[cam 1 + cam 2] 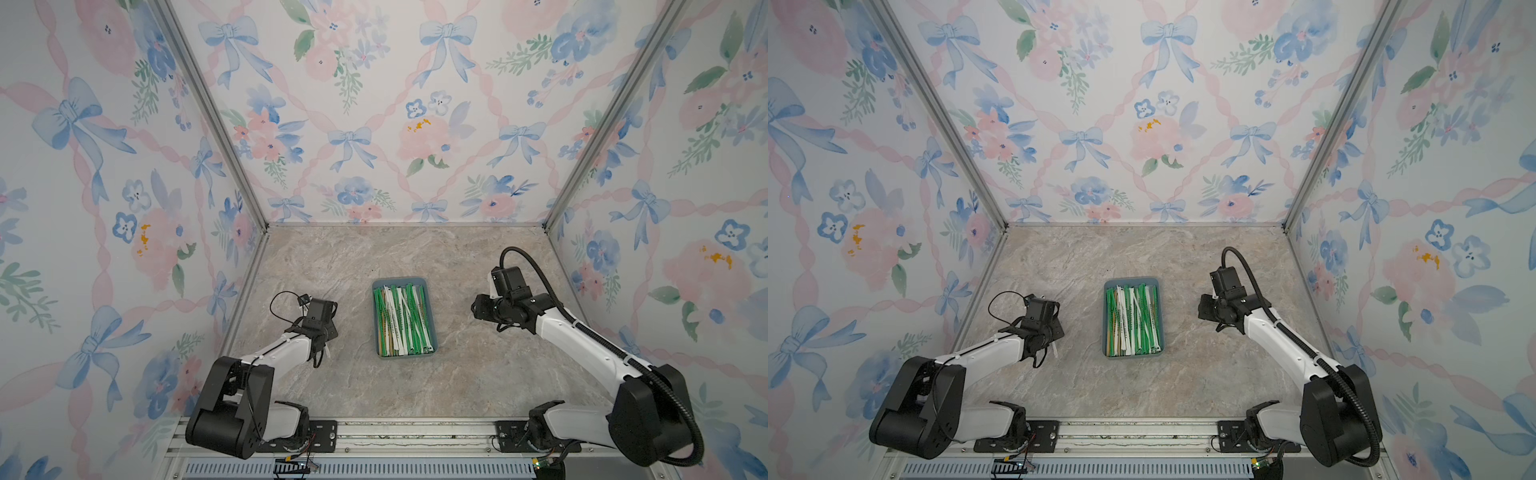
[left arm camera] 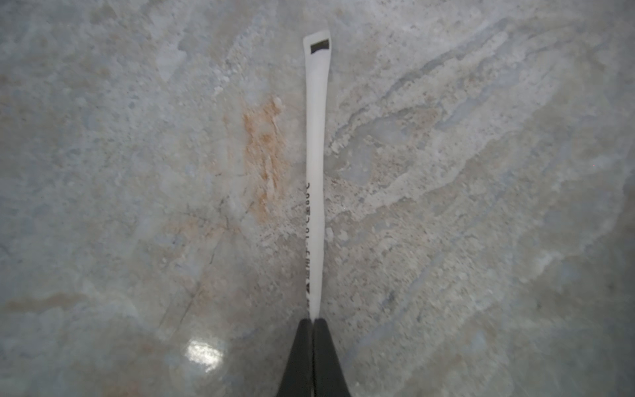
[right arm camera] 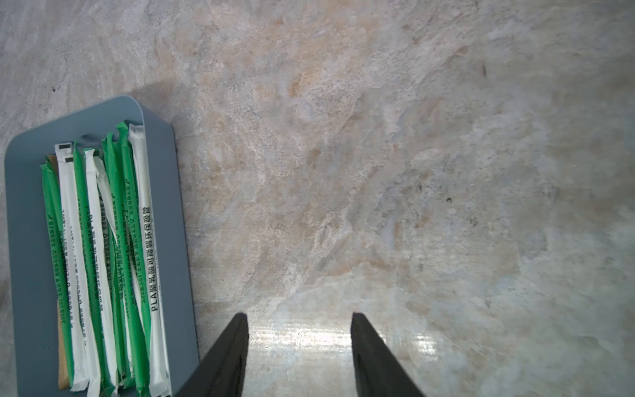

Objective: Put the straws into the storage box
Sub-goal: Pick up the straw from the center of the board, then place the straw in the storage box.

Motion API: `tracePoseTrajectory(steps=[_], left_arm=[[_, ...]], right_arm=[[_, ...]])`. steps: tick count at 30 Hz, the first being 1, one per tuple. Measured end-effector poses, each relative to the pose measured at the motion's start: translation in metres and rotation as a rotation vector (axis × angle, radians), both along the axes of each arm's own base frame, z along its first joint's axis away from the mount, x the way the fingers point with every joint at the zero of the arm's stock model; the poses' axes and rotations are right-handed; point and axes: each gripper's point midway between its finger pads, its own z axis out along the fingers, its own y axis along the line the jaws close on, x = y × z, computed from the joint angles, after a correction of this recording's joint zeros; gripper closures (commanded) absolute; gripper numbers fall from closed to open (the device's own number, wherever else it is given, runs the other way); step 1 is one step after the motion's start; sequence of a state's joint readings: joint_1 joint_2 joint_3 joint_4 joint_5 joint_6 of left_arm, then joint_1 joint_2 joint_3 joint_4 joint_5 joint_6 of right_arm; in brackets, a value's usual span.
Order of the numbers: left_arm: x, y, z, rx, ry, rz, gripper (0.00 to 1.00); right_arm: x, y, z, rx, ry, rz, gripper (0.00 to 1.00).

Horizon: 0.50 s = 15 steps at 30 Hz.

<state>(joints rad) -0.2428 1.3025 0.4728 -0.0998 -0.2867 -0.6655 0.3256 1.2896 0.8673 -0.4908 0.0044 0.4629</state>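
The slate-blue storage box (image 1: 432, 316) (image 1: 1161, 320) sits mid-table in both top views, holding several green, white and tan straws (image 1: 403, 320) (image 1: 1133, 322) laid lengthwise. My left gripper (image 1: 322, 338) (image 2: 313, 321) is to the left of the box, shut on the middle part of a white printed straw (image 2: 315, 165). That straw reaches out over the bare tabletop, and its end pokes out below the wrist (image 1: 328, 353). My right gripper (image 1: 478, 309) (image 3: 299, 314) hovers right of the box, open and empty. In the right wrist view the box (image 3: 27, 213) and its straws (image 3: 103, 240) lie beside the gripper.
The marble-patterned tabletop (image 1: 374, 386) is enclosed by floral walls on three sides. A metal rail (image 1: 415, 436) with both arm bases runs along the front edge.
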Motion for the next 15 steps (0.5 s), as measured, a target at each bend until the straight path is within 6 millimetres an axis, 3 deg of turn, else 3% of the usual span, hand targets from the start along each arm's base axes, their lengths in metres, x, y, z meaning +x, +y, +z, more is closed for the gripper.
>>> tracePoseTrajectory(steps=[3,6,13,15], left_arm=[[0.001,-0.018,0.013,-0.027,-0.042,-0.053,1.00],[0.002,-0.048,0.028,-0.057,-0.082,-0.134,1.00],[0.011,-0.157,0.077,-0.162,-0.176,-0.357,1.00],[0.014,-0.178,0.083,-0.185,-0.185,-0.390,1.00]], right_arm=[[-0.001,-0.010,0.002,0.001,-0.007,-0.028,0.49],[-0.002,-0.016,0.008,-0.001,-0.023,-0.038,0.50],[-0.003,-0.016,0.018,0.005,-0.057,-0.033,0.48],[-0.003,-0.017,0.018,0.005,-0.057,-0.033,0.48]])
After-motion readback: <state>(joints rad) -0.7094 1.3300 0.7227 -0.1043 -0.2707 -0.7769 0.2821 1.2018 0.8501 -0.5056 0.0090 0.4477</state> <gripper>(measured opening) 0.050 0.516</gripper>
